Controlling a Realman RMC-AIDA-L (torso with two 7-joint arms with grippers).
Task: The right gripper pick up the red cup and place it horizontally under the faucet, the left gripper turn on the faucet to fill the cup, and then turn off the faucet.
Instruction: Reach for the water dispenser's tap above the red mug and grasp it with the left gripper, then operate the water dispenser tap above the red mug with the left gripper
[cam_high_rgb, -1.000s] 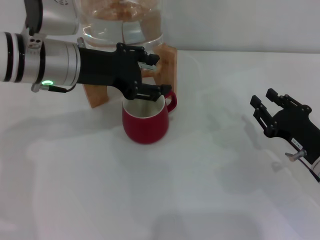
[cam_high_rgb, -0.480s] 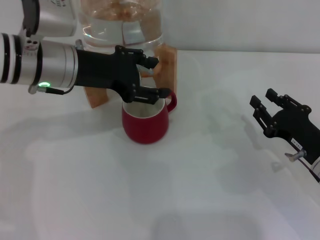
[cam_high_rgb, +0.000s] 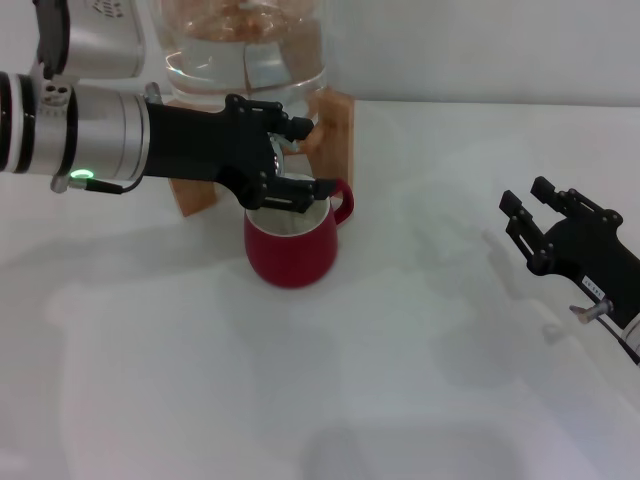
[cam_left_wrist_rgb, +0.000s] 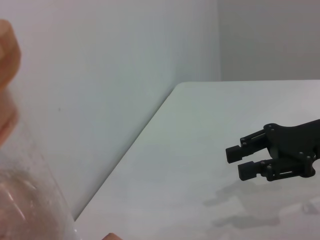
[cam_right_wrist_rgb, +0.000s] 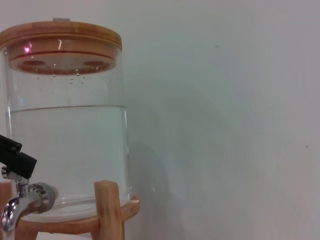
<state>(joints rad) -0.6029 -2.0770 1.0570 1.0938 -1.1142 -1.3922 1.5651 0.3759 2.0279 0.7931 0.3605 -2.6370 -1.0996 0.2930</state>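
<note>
The red cup (cam_high_rgb: 291, 244) stands upright just below the left hand (cam_high_rgb: 297, 159), whose fingers straddle the faucet (cam_high_rgb: 281, 166); right hand (cam_high_rgb: 538, 213) gapes empty, label unreadable.

bright even light, soft shadows on table (cam_high_rgb: 400, 350).

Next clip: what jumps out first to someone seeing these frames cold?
The glossy red ceramic cup stands upright on the white table, in front of the wooden stand that carries the clear glass water jar. The black left gripper reaches in right above the cup at the chrome faucet. The black right gripper, open, hangs far off at the table's right side.
</note>
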